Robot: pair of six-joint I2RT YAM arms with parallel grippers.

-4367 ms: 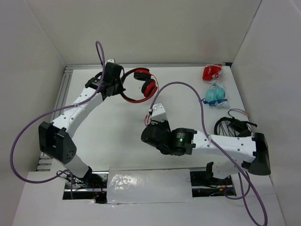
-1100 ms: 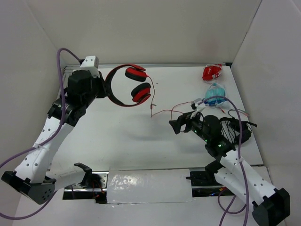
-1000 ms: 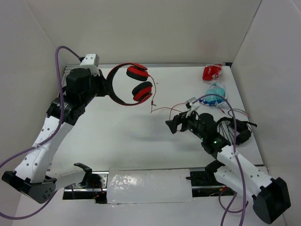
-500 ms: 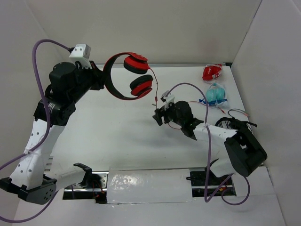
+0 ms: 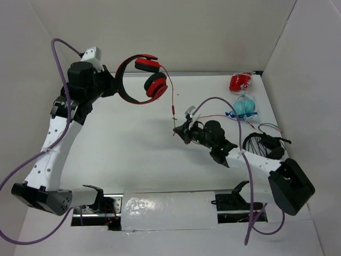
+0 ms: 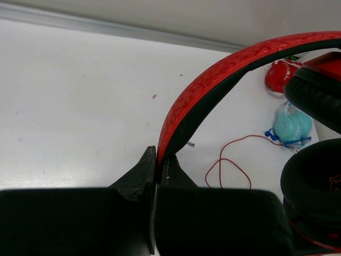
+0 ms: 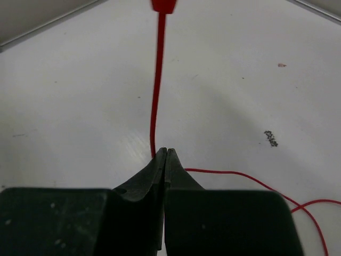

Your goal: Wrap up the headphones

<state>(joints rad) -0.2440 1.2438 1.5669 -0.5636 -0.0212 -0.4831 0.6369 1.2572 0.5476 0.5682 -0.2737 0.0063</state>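
Note:
The red headphones hang in the air over the table's far left, black ear pads facing each other. My left gripper is shut on the black-lined headband, which rises from between its jaws. The thin red cable drops from an ear cup to my right gripper, low over the table's middle. In the right wrist view the jaws are shut on the cable at their tips. More cable trails off to the right and lies in a loop on the table.
A small red packet and a teal packet lie at the far right. A black tangle of wire sits by the right arm. White walls close in the table on three sides.
My right gripper swung left to the hanging cable and shut on it. The left arm raised the headphones and carried them a little left and back.

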